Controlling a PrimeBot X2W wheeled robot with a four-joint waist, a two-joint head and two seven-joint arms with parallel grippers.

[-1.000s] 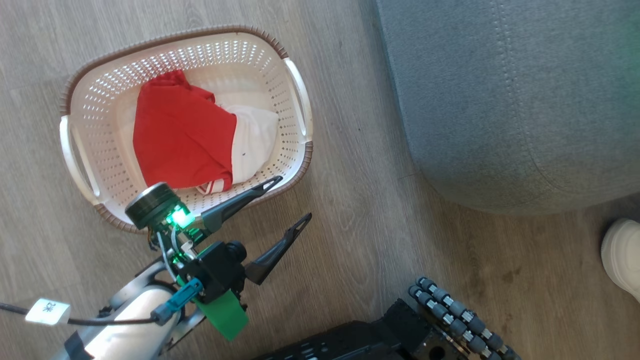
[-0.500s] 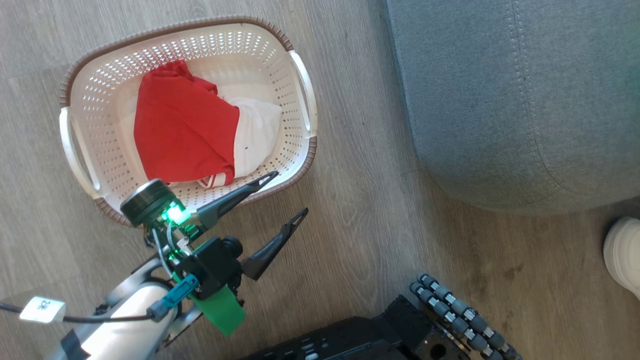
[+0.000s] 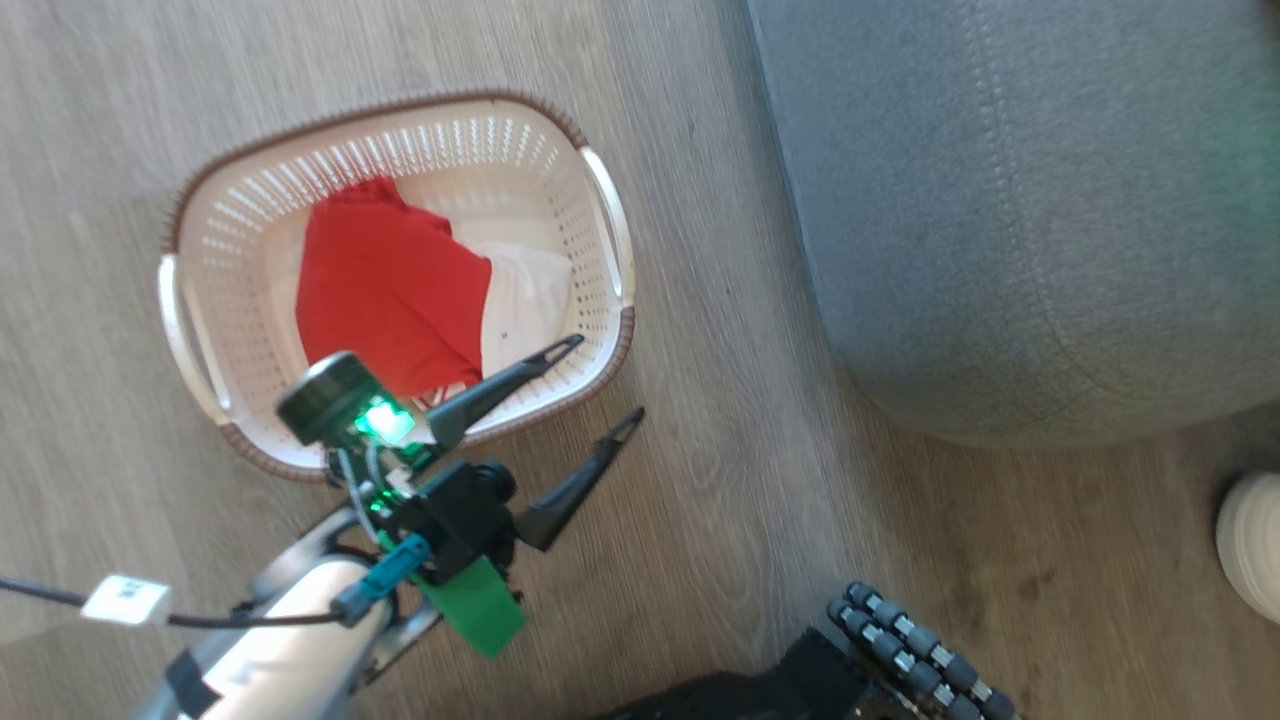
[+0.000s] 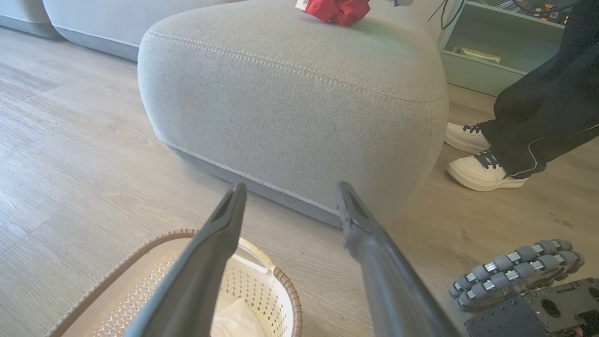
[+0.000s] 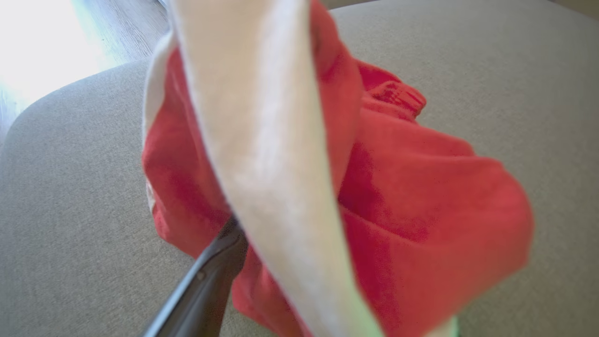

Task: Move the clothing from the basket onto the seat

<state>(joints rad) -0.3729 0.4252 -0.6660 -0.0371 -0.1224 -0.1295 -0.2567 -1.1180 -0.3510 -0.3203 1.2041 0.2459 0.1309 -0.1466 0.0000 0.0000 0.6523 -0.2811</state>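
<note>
Seat (image 3: 1050,200) sits beside basket (image 3: 610,240). One red garment (image 5: 398,187) lies on the seat, second garment (image 3: 390,290) off it, in the basket. Left fingers (image 3: 505,385) spread wide above its rim: I'd move over the cloth, tip down, pinch a fold. Right fingers (image 5: 206,281) cloth-covered, can't tell.

Seeing one red garment (image 3: 395,290) lying spread out in the cream perforated basket (image 3: 215,250), white panel poking out beside it. Also spotting a second red garment (image 4: 338,8) bunching up on top of the big grey seat (image 3: 1050,200), wide white band draping across it. Noticing the basket standing upright on the floor near the seat.
</note>
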